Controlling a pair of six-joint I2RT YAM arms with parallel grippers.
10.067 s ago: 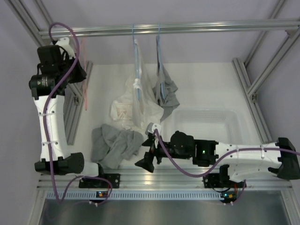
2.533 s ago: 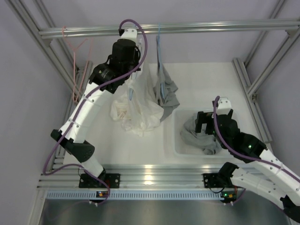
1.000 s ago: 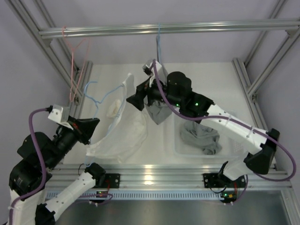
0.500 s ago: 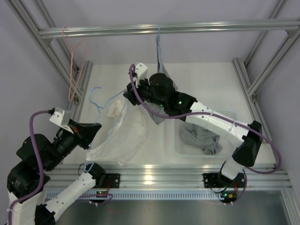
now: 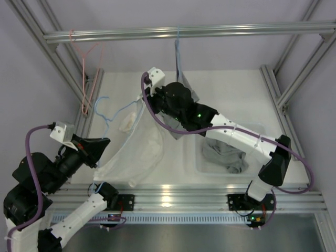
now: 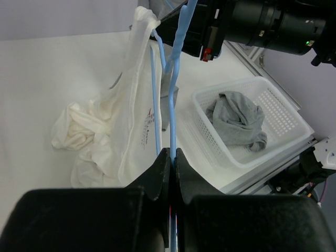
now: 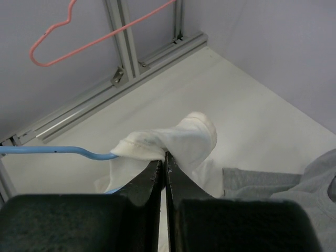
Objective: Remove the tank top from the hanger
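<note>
A white tank top (image 5: pixel 137 153) hangs slack from a blue hanger (image 5: pixel 113 112) between my two arms. Low on the left, my left gripper (image 5: pixel 104 142) is shut on the hanger's wire. In the left wrist view the blue hanger (image 6: pixel 174 79) runs up from my left gripper (image 6: pixel 172 153) and the tank top (image 6: pixel 122 119) drapes beside it. My right gripper (image 5: pixel 144 100) is shut on the top's shoulder strap. The right wrist view shows the bunched white strap (image 7: pixel 173 137) pinched at my right gripper (image 7: pixel 164 157), with the hanger's arm (image 7: pixel 52 150) going into it.
A white basket (image 5: pixel 258 129) at the right holds a grey garment (image 5: pixel 224 155). A pink hanger (image 5: pixel 84 68) hangs from the top rail's left end. Another blue hanger (image 5: pixel 178 47) hangs from the top rail (image 5: pixel 236 30) with a grey garment (image 5: pixel 190 93) behind my right arm.
My right gripper has reached up to the tank top's strap and shut on it. My left arm has shifted slightly, still holding the hanger.
</note>
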